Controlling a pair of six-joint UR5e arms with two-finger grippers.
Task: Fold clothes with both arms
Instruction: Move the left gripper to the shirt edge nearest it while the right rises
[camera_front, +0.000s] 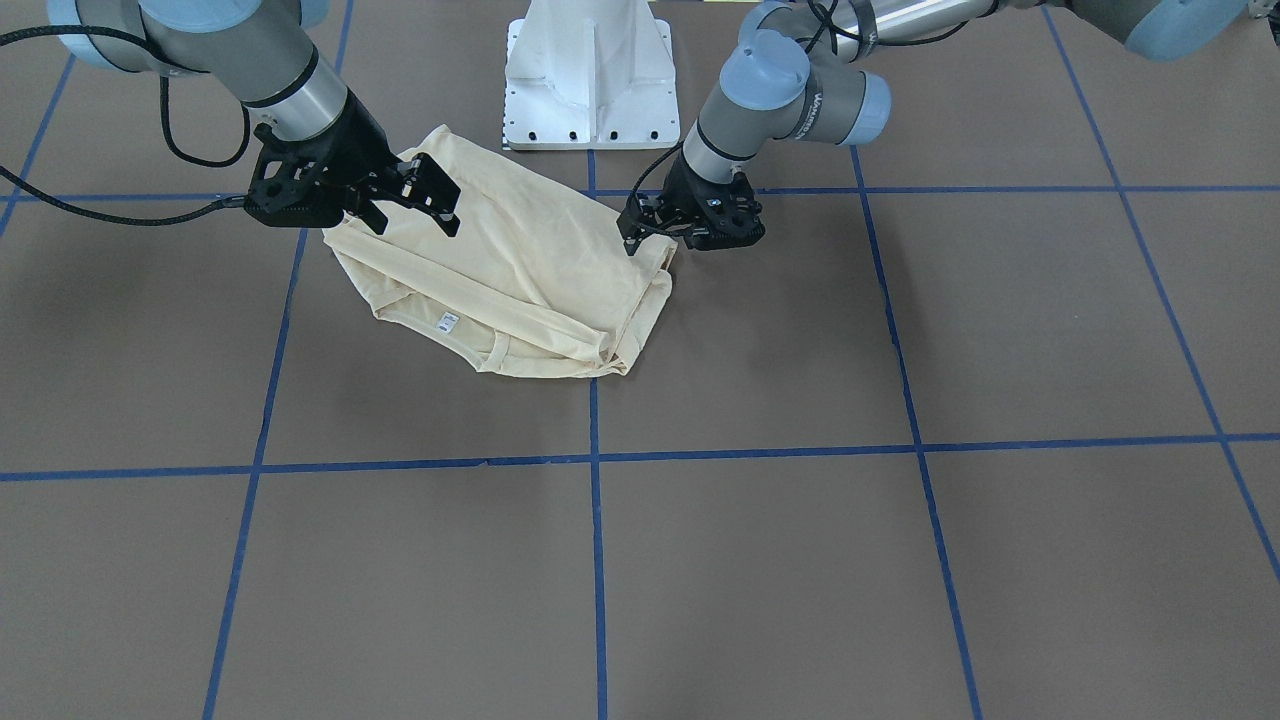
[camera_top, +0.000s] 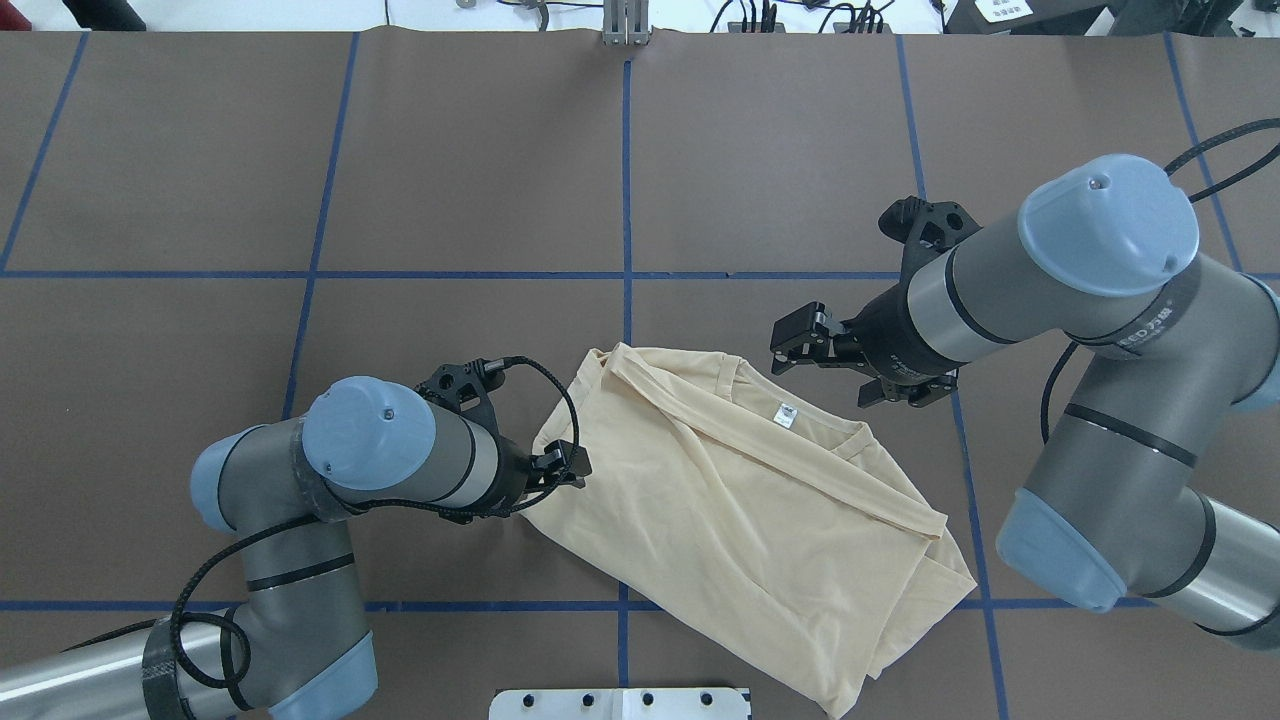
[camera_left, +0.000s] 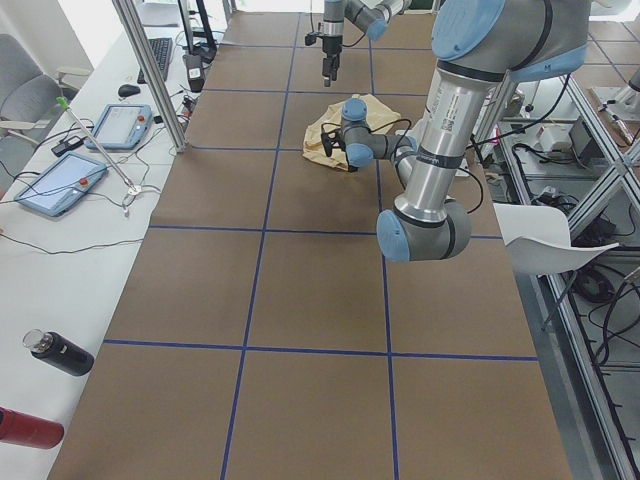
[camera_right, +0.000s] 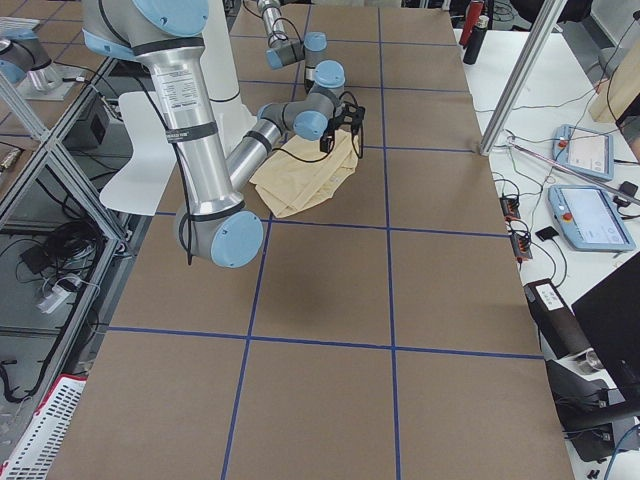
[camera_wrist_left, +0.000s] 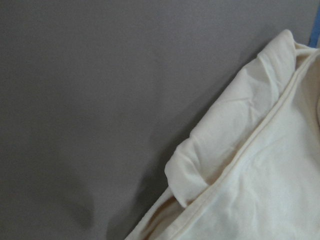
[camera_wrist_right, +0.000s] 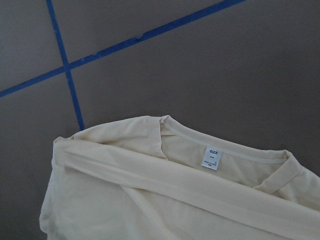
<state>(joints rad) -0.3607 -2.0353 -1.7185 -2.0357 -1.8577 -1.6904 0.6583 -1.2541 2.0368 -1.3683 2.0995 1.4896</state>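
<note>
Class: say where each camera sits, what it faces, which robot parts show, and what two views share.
Front-facing: across the table, facing the robot, looking down; left arm, right arm, white pedestal base.
Overhead: behind the robot, looking forward and down; both arms.
Exterior left: table end on robot's left, looking along it; left arm nearest.
Exterior right: opposite end; right arm nearest.
Left wrist: down onto a T-shirt corner; no robot part.
Right wrist: down onto the neck label; no robot part.
Shared: overhead and right wrist show that label.
</note>
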